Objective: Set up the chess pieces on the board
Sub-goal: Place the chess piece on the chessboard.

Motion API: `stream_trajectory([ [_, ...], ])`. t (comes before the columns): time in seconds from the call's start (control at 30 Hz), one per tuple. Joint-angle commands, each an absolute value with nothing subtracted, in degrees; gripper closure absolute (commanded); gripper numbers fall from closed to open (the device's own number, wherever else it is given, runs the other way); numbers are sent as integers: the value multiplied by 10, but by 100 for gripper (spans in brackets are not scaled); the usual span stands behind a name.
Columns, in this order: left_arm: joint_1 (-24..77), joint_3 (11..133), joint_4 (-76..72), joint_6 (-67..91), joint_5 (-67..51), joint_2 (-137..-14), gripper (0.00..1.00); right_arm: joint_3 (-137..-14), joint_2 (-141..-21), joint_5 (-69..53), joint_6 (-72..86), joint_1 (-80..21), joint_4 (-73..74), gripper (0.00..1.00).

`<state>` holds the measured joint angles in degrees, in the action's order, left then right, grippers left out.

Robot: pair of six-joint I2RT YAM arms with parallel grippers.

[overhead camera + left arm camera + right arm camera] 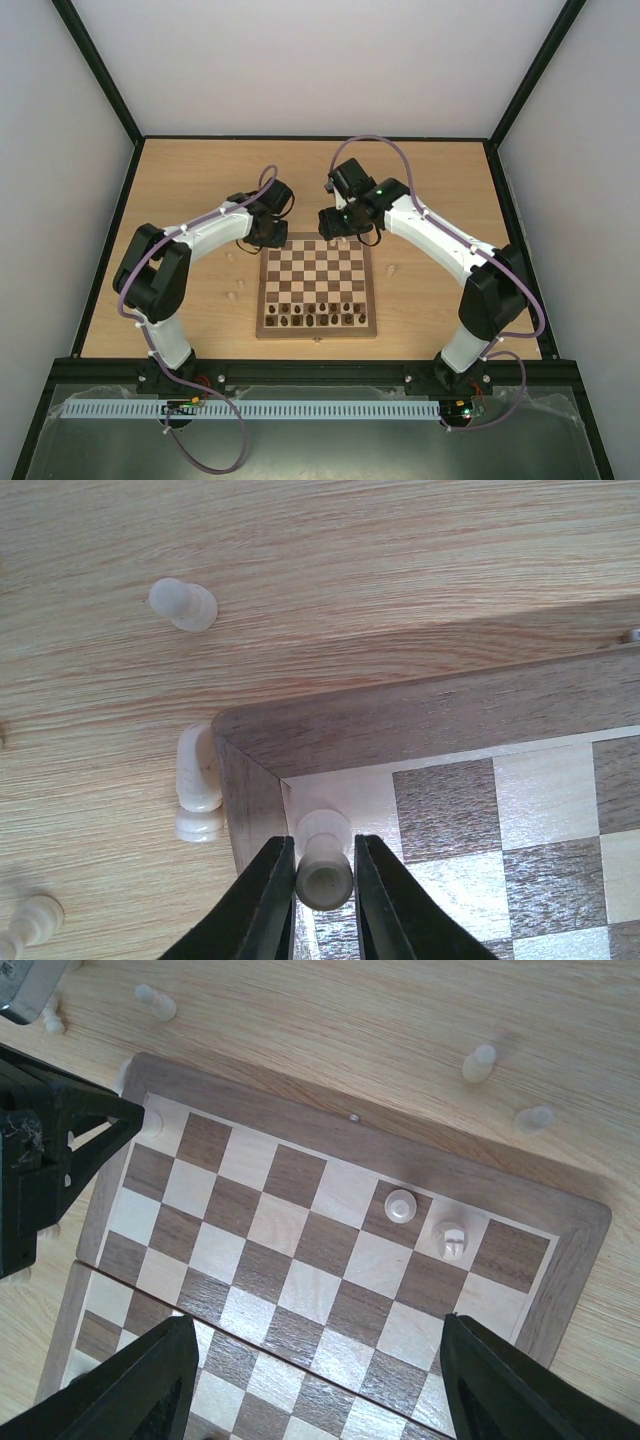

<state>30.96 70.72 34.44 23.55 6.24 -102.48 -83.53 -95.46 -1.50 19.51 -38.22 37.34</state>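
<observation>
Left hand [323,882] pinches cream piece [324,832] (at board [400,715] corner).

The top external view looks down from above and behind the near edge of the table [180,180], far enough off to take in all of it, with the board [317,265] near that edge. The left wrist view looks down from very close on the board's far left corner, past the left gripper [322,852]. The right wrist view sits higher and looks down on the board's far half through the right gripper [318,1322]. Both wrist views share that corner and the chess piece [323,882] there
</observation>
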Motion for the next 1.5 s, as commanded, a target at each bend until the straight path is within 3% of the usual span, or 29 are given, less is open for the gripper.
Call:
stream_trajectory([
  [0.0, 314, 719, 357, 234, 60, -1028, 79, -823, -934, -22, 187, -385, 380, 33],
  [0.57, 316, 715, 343, 238, 51, -1001, 71, -811, -929, -20, 188, -384, 378, 33],
  [0.87, 312, 723, 348, 244, 56, -943, 44, -816, -924, -5, 192, -384, 383, 30],
  [0.97, 292, 746, 356, 244, 66, -947, 40, -826, -928, 0, 192, -384, 392, 30],
  [1.47, 226, 821, 327, 236, 84, -1101, 39, -817, -925, 16, 194, -381, 399, 30],
])
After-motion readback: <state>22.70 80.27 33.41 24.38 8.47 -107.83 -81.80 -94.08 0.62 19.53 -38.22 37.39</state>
